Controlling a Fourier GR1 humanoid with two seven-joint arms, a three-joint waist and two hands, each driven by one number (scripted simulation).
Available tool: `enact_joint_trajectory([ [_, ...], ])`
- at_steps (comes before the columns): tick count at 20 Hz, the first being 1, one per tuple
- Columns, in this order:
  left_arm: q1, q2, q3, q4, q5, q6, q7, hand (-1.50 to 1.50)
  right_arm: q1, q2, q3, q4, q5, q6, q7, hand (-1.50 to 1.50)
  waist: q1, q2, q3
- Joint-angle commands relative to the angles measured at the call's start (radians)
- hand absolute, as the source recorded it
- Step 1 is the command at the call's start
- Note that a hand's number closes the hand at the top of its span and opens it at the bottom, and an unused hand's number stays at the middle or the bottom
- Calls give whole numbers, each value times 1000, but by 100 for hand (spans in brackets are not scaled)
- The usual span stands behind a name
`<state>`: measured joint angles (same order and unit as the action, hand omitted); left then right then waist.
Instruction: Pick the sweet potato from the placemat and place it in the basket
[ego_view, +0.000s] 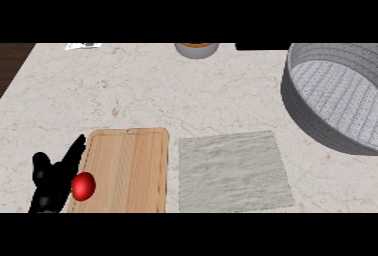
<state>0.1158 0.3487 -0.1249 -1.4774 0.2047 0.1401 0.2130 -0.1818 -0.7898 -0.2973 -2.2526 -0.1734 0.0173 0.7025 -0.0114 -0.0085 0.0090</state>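
Here the left hand (46, 185) stands open at the lower left, fingers straight and holding nothing, just beside a red oval vegetable (83, 186) on the cutting board's (129, 165) left edge, well apart from placemat (232, 172) and basket (295, 105).

Tally, head view.
- Counter top (148, 90): one, pale and veined.
- Cutting board (129, 165): one, wooden, rectangular.
- Placemat (232, 172): one, grey-green cloth.
- Basket (303, 112): one, grey, round, partly cut off at the right edge.
- Red round item (83, 186): one; kind not clear.
- Left hand (50, 182): one black hand showing, lower left.

Along the far edge, each cut off by the frame:
- Round container (196, 50): one, grey with an orange top.
- White item (83, 45): one.
- Dark item (262, 46): one.
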Motion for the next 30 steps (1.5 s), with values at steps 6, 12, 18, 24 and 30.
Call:
enact_joint_trajectory([
  [6,-1,-29,-32,26,-12,-19,65,0,-211,-156,-82,438,-64,152,-98,150,36,15,-9],
  [12,-57,-47,-15,104,-21,-30,63,0,-272,-121,7,600,56,155,-245,150,35,17,-9],
  [18,-22,-45,-16,55,-32,-36,77,0,-313,-33,29,816,83,150,-392,150,32,15,-8],
  [24,-27,-62,1,99,-35,-41,55,0,-352,10,-12,991,21,190,-453,150,24,14,-8],
  [30,-1,-58,13,85,-45,-57,34,0,-413,19,7,1191,95,204,-614,150,31,14,-8],
])
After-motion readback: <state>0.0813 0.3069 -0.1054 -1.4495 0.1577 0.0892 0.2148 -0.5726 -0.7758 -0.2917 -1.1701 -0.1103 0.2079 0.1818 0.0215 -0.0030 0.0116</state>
